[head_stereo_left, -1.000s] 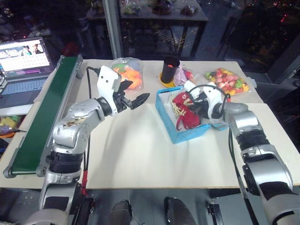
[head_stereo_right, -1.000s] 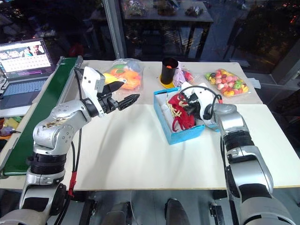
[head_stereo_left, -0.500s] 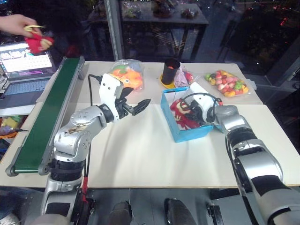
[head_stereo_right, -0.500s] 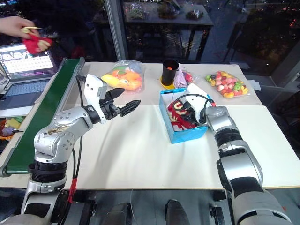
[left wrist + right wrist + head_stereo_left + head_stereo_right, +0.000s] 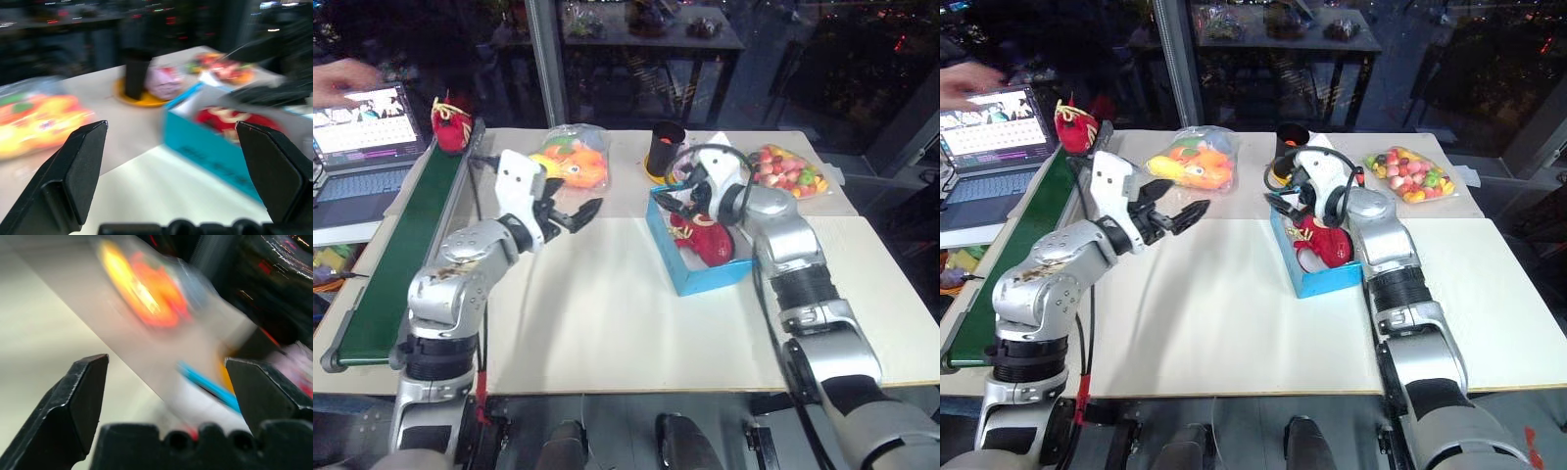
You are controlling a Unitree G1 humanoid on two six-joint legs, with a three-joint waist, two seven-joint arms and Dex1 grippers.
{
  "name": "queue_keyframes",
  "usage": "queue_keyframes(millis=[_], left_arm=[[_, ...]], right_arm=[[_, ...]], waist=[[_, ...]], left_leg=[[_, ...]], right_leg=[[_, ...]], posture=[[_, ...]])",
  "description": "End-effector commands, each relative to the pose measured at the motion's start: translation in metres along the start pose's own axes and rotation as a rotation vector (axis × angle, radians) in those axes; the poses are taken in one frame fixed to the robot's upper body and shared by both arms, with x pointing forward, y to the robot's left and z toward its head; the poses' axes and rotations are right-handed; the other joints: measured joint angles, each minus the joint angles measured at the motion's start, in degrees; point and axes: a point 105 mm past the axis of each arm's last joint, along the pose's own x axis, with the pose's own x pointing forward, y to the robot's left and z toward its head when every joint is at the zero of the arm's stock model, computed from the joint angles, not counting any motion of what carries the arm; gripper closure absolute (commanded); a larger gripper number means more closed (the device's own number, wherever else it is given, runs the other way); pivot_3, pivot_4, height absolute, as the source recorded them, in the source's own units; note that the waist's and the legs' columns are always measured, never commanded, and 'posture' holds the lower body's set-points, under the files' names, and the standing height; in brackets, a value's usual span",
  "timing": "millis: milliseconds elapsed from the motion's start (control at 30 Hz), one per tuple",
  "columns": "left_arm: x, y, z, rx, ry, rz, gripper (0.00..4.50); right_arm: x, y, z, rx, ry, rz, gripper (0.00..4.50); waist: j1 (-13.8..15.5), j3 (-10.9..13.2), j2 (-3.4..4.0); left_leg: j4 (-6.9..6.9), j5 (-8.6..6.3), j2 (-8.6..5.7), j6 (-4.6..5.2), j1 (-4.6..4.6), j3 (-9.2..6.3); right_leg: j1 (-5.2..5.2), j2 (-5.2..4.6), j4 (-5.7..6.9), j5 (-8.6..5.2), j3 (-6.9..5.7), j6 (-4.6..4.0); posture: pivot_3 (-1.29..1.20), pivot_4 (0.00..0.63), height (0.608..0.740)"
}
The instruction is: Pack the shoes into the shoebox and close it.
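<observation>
One soft red shoe point(image 5: 703, 238) lies in the shoebox point(image 5: 697, 277) — light, squashy, probably best pinched mid-body — both grippers point(image 5: 579, 214) point(image 5: 1282, 201) gape wide, holding nothing.

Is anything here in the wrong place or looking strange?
Yes. One red shoe lies in the blue shoebox, but the other shoe sits apart at the far end of the green conveyor belt, near a person's hand.

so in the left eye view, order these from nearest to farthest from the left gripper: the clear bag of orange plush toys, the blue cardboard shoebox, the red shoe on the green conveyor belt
From the left gripper:
1. Clear bag of orange plush toys, just behind it.
2. Blue cardboard shoebox, off to its right.
3. Red shoe with yellow laces, on the green conveyor belt's far end, away to its left.
</observation>
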Motion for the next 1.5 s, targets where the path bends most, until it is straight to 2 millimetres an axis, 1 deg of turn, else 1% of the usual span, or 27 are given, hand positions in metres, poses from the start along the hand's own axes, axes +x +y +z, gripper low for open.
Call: queue_keyframes(millis=[33, 133, 200, 300, 333, 433, 533, 633, 767, 867, 1067, 1300, 1500], left_arm=[[-0.021, 0.043, 0.003, -0.023, -0.043, 0.233, 0.00], [-0.036, 0.063, -0.004, -0.036, -0.040, 0.368, 0.00], [-0.053, 0.080, -0.014, -0.021, -0.029, 0.496, 0.00], [-0.069, 0.095, -0.024, 0.000, -0.006, 0.610, 0.00], [-0.076, 0.101, -0.026, 0.012, -0.006, 0.642, 0.00], [-0.087, 0.112, -0.030, 0.029, -0.014, 0.687, 0.00], [-0.095, 0.122, -0.036, 0.043, -0.013, 0.705, 0.00], [-0.101, 0.132, -0.044, 0.035, -0.012, 0.720, 0.00], [-0.109, 0.153, -0.057, 0.055, 0.010, 0.760, 0.00], [-0.108, 0.166, -0.064, 0.063, 0.018, 0.757, 0.00], [-0.102, 0.177, -0.075, 0.072, 0.038, 0.742, 0.00], [-0.094, 0.180, -0.080, 0.093, 0.035, 0.730, 0.00], [-0.100, 0.190, -0.083, 0.079, 0.027, 0.790, 0.00]], right_arm=[[-0.013, 0.028, 0.027, 0.120, -0.116, 0.154, 0.02], [-0.015, 0.051, 0.020, 0.142, -0.100, 0.246, 0.02], [-0.012, 0.062, 0.018, 0.160, -0.102, 0.278, 0.02], [-0.006, 0.074, 0.020, 0.179, -0.114, 0.317, 0.02], [-0.003, 0.081, 0.019, 0.182, -0.113, 0.349, 0.02], [0.002, 0.095, 0.018, 0.192, -0.110, 0.409, 0.02], [0.005, 0.104, 0.015, 0.183, -0.097, 0.442, 0.02], [0.005, 0.108, 0.012, 0.175, -0.085, 0.461, 0.02], [0.004, 0.112, 0.008, 0.163, -0.067, 0.468, 0.02], [0.003, 0.114, 0.003, 0.154, -0.044, 0.465, 0.02], [-0.002, 0.111, -0.001, 0.147, -0.021, 0.437, 0.02], [-0.007, 0.108, -0.002, 0.150, -0.006, 0.418, 0.02], [-0.009, 0.103, -0.003, 0.137, 0.012, 0.406, 0.02]], waist=[[0.1, 0.0, 0.00], [0.4, 0.0, -0.01], [0.4, 0.0, -0.01], [0.2, 0.0, -0.01], [0.2, 0.0, -0.01], [0.2, 0.0, -0.01], [0.2, 0.0, -0.02], [0.3, 0.0, -0.03], [0.3, 0.0, -0.05], [0.3, 0.0, -0.05], [0.5, -0.1, -0.09], [0.5, -0.1, -0.10], [0.5, -0.1, -0.10]], left_leg=[[0.00, 0.00, 0.00, 0.00, -0.01, -0.01], [0.03, 0.00, 0.00, 0.00, -0.04, -0.02], [0.04, 0.00, -0.01, 0.00, -0.01, -0.02], [0.03, 0.00, 0.00, -0.01, 0.08, 0.00], [0.03, 0.00, 0.00, -0.01, 0.09, -0.01], [0.03, 0.00, 0.01, -0.01, 0.12, -0.02], [0.03, 0.00, 0.01, -0.01, 0.13, -0.02], [0.03, 0.00, 0.01, -0.01, 0.12, -0.01], [0.03, 0.00, 0.01, -0.01, 0.12, -0.01], [0.03, 0.00, 0.02, -0.01, 0.13, -0.01], [0.03, 0.00, 0.03, -0.02, 0.11, 0.00], [0.03, 0.00, 0.03, -0.02, 0.10, -0.01], [0.03, 0.00, 0.04, -0.02, 0.12, -0.01]], right_leg=[[0.00, 0.00, -0.01, 0.00, -0.01, 0.00], [0.01, -0.02, -0.02, 0.00, -0.04, 0.00], [0.02, -0.03, -0.01, 0.00, -0.05, -0.01], [0.05, -0.01, 0.03, 0.00, -0.03, -0.02], [0.05, 0.00, 0.04, 0.00, -0.03, -0.03], [0.04, 0.02, 0.08, 0.00, -0.03, -0.05], [0.05, 0.02, 0.09, 0.00, -0.03, -0.05], [0.05, 0.01, 0.07, 0.00, -0.04, -0.05], [0.05, 0.01, 0.08, 0.00, -0.06, -0.06], [0.04, 0.02, 0.09, -0.01, -0.06, -0.07], [0.03, 0.01, 0.09, -0.01, -0.10, -0.08], [0.02, 0.01, 0.09, -0.01, -0.10, -0.08], [0.03, 0.01, 0.11, -0.01, -0.11, -0.08]], posture=[[0.00, 0.150, 0.733], [0.00, 0.150, 0.733], [0.00, 0.150, 0.733], [0.00, 0.150, 0.733], [0.00, 0.150, 0.733], [0.00, 0.150, 0.733], [0.00, 0.150, 0.733], [0.00, 0.150, 0.733], [0.00, 0.150, 0.733], [0.00, 0.150, 0.733], [0.00, 0.150, 0.733], [0.00, 0.150, 0.733], [0.00, 0.150, 0.733]])
